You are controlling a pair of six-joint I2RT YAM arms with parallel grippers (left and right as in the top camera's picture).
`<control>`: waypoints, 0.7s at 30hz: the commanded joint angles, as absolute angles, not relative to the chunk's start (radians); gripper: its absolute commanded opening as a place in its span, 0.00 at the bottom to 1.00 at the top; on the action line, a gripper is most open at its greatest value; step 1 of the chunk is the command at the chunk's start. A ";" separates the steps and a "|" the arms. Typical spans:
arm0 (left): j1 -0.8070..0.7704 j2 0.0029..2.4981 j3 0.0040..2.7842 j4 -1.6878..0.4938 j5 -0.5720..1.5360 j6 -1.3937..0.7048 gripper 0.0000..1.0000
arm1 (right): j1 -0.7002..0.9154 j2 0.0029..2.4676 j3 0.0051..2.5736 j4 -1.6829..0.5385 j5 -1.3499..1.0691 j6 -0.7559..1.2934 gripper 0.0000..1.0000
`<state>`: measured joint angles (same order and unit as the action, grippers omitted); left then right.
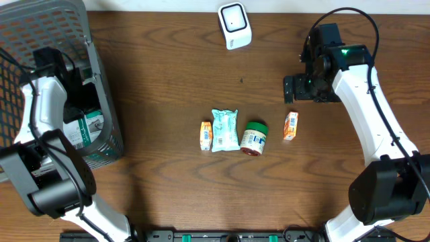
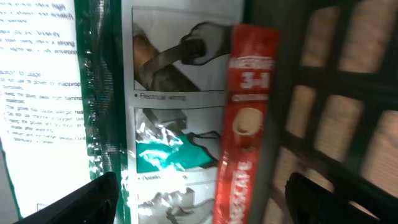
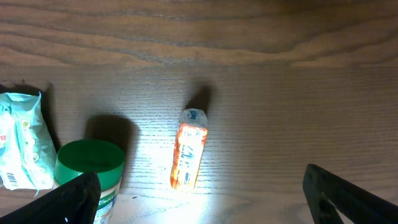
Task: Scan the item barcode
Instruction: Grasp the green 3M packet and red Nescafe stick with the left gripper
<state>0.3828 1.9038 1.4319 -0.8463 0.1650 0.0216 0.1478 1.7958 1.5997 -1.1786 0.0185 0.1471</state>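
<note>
Left jaws: apart, nothing clamped, inside the basket (image 1: pixel 111 114). Directly before them are a red 3-in-1 sachet (image 2: pixel 245 124) and, touching it, a green-and-white package (image 2: pixel 168 93).

Right jaws: wide apart and holding nothing, above the counter (image 1: pixel 168 67). An orange packet (image 3: pixel 188 155) lies below them, near a green-lidded jar (image 3: pixel 90 165).

The scanner (image 1: pixel 234 25) sits at the counter's far edge.

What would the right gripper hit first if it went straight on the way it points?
Probably the orange packet on the table, nearly centred ahead of the open right gripper; depth unclear.
</note>
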 commanded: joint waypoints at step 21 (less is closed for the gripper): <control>0.376 2.075 1.411 -0.820 0.040 -0.006 0.08 | 0.144 1.786 1.598 -1.179 0.021 0.141 0.99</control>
<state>0.3786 2.0033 1.4349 -0.8219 0.0265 -0.0002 0.1478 1.7958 1.5997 -1.1782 0.0185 0.1471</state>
